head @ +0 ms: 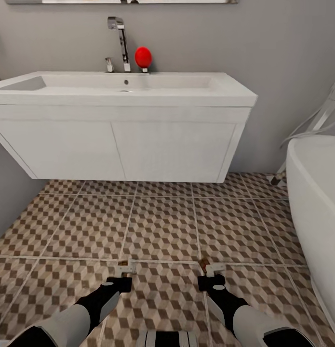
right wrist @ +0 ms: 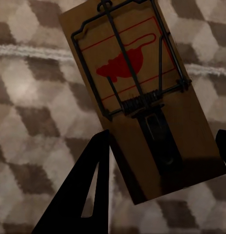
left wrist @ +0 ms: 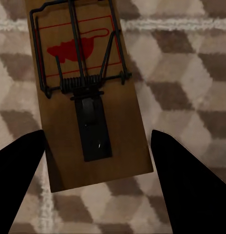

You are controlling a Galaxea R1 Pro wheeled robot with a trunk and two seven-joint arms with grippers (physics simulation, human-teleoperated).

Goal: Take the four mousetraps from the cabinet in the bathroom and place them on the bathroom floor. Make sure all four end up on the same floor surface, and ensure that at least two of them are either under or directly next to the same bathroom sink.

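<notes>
Two small flat tan wooden mousetraps with dark wire bars and a red mouse mark were in play, one at each gripper. In the head view the left gripper [head: 123, 275] and right gripper [head: 209, 273] reached forward and low over the bathroom floor [head: 162, 226], each with a tiny trap at its tips, close to a pale grout line.

In the left wrist view, the left mousetrap [left wrist: 91, 97] lay between dark fingers [left wrist: 20, 180] that stood spread, with floor visible either side of the board; the gripper held it, open only to the board's width. In the right wrist view, the right mousetrap [right wrist: 142, 102] sat tilted between the fingers [right wrist: 88, 190]; one finger met the board's long edge, the other showed only at the frame's edge, so I could not tell whether it was clamped.

The traps were likely light, stiff and thin, and the sprung wire could snag. The safest hold seemed to be across the bare long edges, near the plain end away from the wire.

The floor was large tiles printed with brown, beige and cream cubes. Ahead hung a white wall-mounted sink unit [head: 124, 140] with a chrome tap [head: 120, 41] and a red round object [head: 143, 57]. A white bathtub [head: 316, 217] stood at the right.
</notes>
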